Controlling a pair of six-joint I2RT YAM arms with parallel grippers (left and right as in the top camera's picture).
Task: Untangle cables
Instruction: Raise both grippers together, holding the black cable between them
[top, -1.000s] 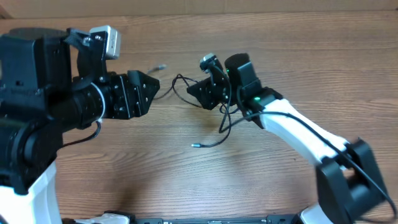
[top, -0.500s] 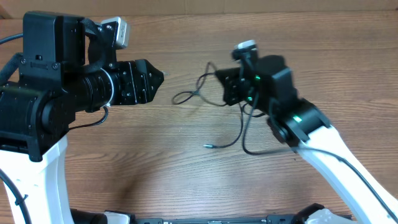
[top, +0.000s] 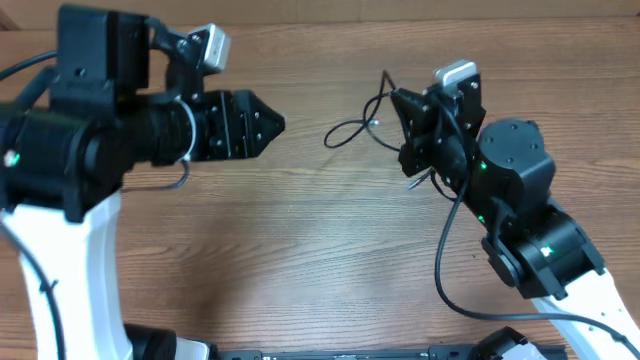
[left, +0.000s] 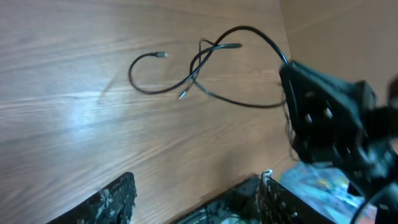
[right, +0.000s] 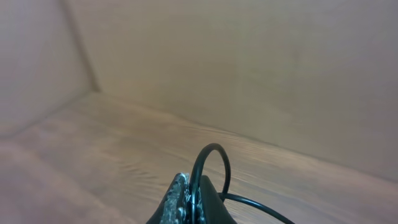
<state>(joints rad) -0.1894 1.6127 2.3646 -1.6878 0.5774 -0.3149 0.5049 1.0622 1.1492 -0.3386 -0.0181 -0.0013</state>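
Overhead: straight down on brown wood-grain table (top: 300, 260). Left wrist: high, slanting rightward over same table, sharing thin black looped cables (left: 198, 68) with overhead. Right wrist: very near those cables, facing plain tan far wall (right: 249, 74).

My left gripper (top: 276, 123) is black and screw-dotted, my links (top: 70, 255) white, my right arm (top: 515, 170) green-lit.

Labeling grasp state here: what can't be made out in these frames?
- Left wrist: plug ends of the cables are too small to identify; left gripper is cut off by the bottom edge.
- Right wrist: right gripper is cut off by the bottom edge; most cable is out of frame.
- Overhead: the grip point is hidden by the right gripper's body.
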